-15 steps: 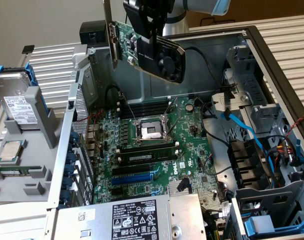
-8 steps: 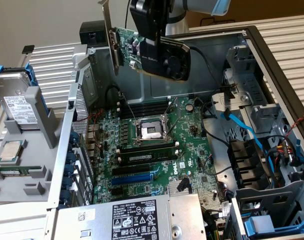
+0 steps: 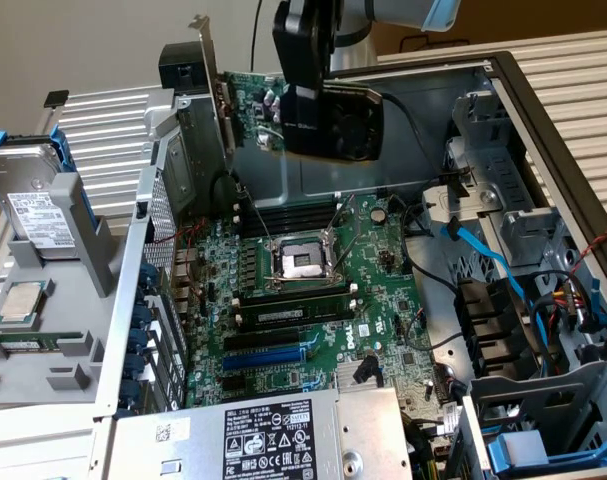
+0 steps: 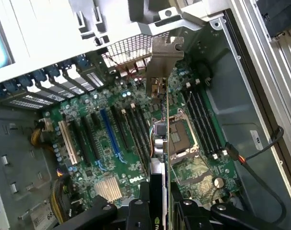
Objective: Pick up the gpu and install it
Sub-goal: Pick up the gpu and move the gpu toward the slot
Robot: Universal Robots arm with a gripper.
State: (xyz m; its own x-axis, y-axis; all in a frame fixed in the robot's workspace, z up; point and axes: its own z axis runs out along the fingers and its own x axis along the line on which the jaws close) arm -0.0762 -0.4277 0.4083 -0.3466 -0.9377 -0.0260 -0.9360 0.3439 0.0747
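At the exterior view's left you have a hard drive (image 3: 31, 205) in a blue caddy, a loose processor chip (image 3: 18, 302) lying near it. Next, the gpu (image 3: 253, 105) hangs in the air above the open case, silver bracket (image 3: 211, 75) toward that side, well clear of the motherboard (image 3: 383, 270) and its blue slot (image 3: 263, 357). The gripper (image 3: 315, 125) is pinching the gpu at its black cooler. Further right, blue cables (image 3: 493, 265) cross the drive bays.

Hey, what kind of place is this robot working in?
Probably a computer assembly or repair bench. An open desktop case lies with its motherboard exposed, a hard drive and a loose processor chip sit on a grey stand beside it, and the gripper holds the gpu above the case.
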